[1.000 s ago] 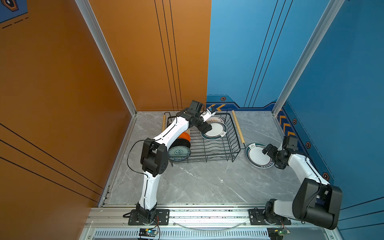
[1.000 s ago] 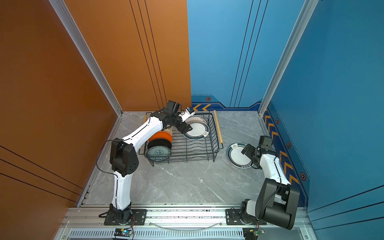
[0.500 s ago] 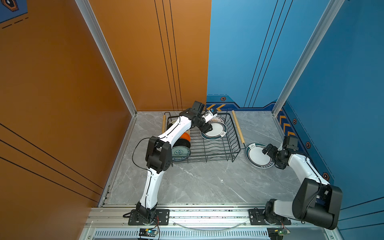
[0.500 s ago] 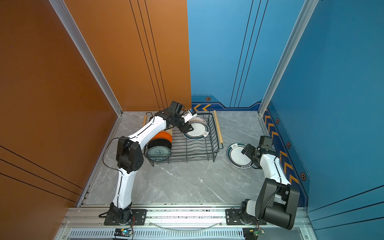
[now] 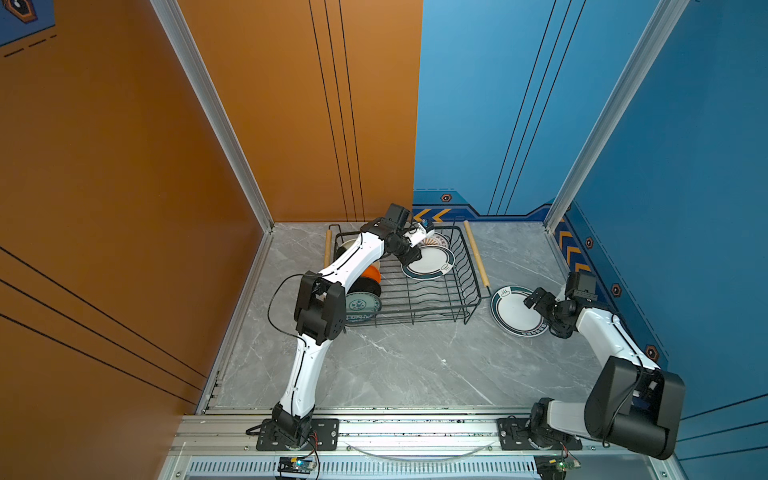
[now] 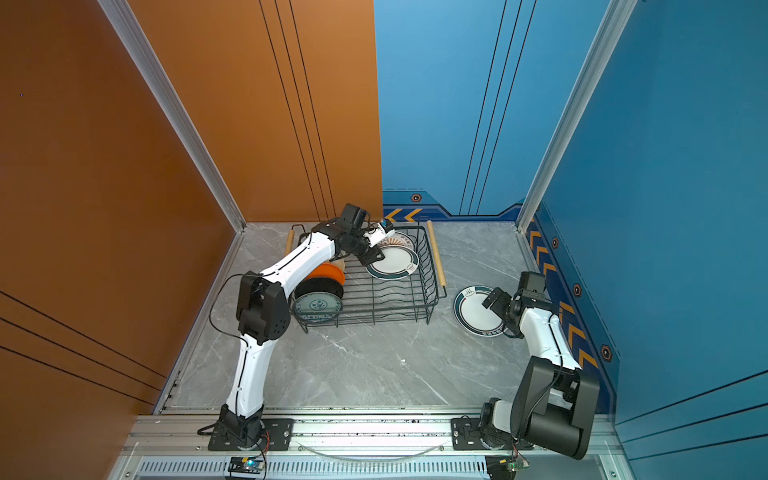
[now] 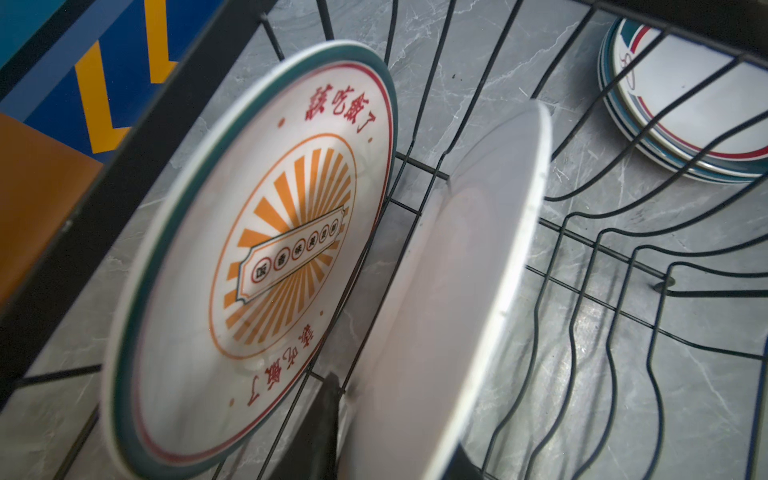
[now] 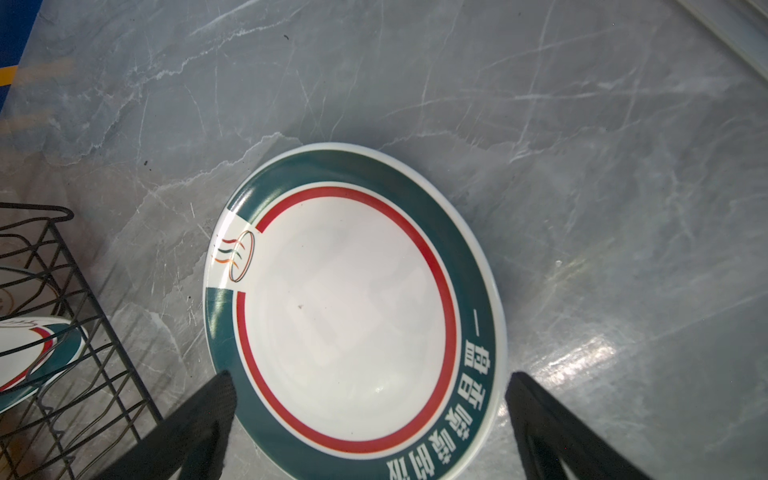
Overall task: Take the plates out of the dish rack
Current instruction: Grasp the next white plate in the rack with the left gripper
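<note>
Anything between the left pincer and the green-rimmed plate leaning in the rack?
Nothing visible. The left pincer straddles the rim of the green-rimmed plate in the dish rack. In the left wrist view, one finger sits between it and the sunburst plate. Whether it has clamped, I cannot tell.

Your grey marble desk (image 5: 415, 365) carries the black wire dish rack (image 5: 469, 266) at far centre; just right of it, green-rimmed plates (image 5: 511, 318) lie stacked flat.
</note>
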